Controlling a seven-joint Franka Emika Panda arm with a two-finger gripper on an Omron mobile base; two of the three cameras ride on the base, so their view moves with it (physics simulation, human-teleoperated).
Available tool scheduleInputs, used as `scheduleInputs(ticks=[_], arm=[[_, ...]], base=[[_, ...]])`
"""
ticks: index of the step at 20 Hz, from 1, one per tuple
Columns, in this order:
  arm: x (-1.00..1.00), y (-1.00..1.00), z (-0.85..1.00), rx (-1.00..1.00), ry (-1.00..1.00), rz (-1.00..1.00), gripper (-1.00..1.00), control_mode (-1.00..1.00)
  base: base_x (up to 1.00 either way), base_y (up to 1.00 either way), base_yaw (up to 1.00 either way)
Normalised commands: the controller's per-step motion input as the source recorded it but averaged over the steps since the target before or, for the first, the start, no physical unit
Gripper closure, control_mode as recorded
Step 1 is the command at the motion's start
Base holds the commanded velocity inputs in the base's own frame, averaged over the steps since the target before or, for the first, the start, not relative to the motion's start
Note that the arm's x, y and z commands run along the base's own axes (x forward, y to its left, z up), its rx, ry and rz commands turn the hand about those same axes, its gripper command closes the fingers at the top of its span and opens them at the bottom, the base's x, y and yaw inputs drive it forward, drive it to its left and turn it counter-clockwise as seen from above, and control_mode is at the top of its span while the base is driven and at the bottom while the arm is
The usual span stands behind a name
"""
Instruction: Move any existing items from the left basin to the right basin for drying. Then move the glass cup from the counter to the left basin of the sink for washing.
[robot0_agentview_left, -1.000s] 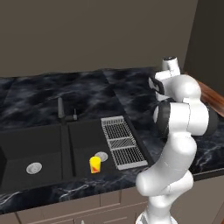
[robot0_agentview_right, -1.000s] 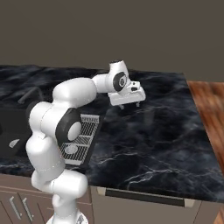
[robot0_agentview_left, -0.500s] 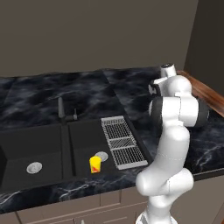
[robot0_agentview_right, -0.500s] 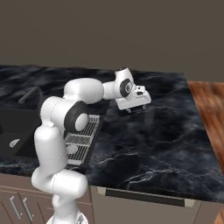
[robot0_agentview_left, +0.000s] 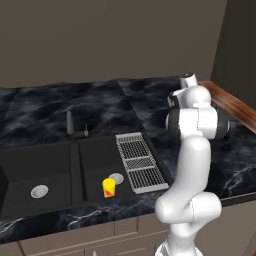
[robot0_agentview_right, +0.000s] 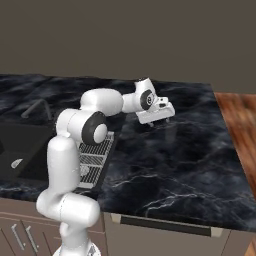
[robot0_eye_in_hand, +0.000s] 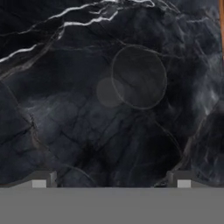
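Gripper (robot0_agentview_right: 159, 121) hung wide open above the counter (robot0_eye_in_hand: 65, 131), clear glass cup (robot0_eye_in_hand: 133, 78) just below and ahead of its fingertips (robot0_eye_in_hand: 41, 178), untouched.

Your arm (robot0_agentview_right: 100, 107) has swung further right and stretched out over the table (robot0_agentview_right: 165, 165) since a second ago. The end effector (robot0_agentview_right: 159, 121), jaws wide, now hangs above the glass cup (robot0_eye_in_hand: 133, 78), away from the sink.

Plain brown-grey wall (robot0_agentview_left: 100, 40), brown cabinet fronts (robot0_agentview_right: 20, 235) with bar handles, wood surface (robot0_agentview_right: 240, 125) at right
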Motion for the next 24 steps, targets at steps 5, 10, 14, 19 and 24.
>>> scheduleInputs(ticks=[5,10,14,19,24], arm=[[0.47,-0.01,-0.18,-0.04,0.0,0.01,-1.0,-1.0],[0.4,-0.08,-0.09,-0.01,0.0,0.01,-1.0,-1.0],[0.32,-0.13,-0.13,0.0,0.0,0.02,-1.0,-1.0],[0.15,-0.13,-0.17,0.0,0.0,0.02,-1.0,-1.0],[0.13,-0.12,-0.29,0.0,0.0,0.01,-1.0,-1.0]], base=[[0.0,0.0,0.0],[0.0,0.0,0.0],[0.0,0.0,0.0],[0.0,0.0,0.0],[0.0,0.0,0.0]])
